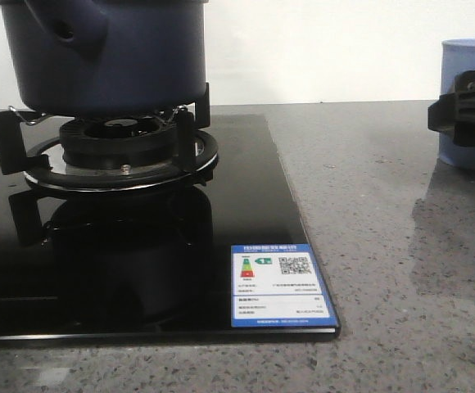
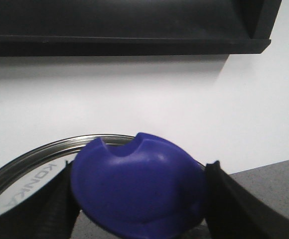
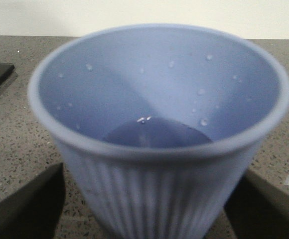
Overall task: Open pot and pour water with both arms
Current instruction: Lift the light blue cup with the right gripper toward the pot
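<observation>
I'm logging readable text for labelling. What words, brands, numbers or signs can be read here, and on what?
"KONKA", faint and partly hidden: on the glass lid held by its blue knob.
Energy label sticker on the black glass hob: QR code and coloured arrows visible; its print is too small to read.
Pale blue ribbed cup: no text.

- A kitchen: black glass gas hob (image 1: 139, 270) with burner (image 1: 119, 147) at 10 o'clock.
- Speckled grey stone surface (image 1: 401, 246).
- Energy label (image 1: 280, 285) on the hob.
</observation>
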Controlling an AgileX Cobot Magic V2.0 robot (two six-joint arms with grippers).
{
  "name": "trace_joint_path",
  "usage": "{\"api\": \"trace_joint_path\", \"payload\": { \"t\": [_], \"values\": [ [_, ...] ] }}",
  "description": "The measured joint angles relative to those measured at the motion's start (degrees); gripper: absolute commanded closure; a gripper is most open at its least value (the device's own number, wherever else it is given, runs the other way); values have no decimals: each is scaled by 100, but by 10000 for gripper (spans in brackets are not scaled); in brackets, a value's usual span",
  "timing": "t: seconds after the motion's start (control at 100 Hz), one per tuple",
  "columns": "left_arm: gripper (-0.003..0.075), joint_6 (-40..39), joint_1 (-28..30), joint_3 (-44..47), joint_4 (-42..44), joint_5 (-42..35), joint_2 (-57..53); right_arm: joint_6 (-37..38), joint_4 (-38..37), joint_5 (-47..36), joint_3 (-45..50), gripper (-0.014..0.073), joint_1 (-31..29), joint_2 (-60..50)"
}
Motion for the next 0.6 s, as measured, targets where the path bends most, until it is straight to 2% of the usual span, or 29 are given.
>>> {"api": "trace_joint_path", "payload": {
  "t": [0.11,0.46,0.6],
  "values": [
    [323,0,0,0,0,0,0,0,8,-11,0,256,0,0],
    [323,0,0,0,0,-8,0,0,8,-32,0,253,0,0],
    [323,0,0,0,0,-35,0,0,-242,150,-18,253,0,-136]
  ]
}}
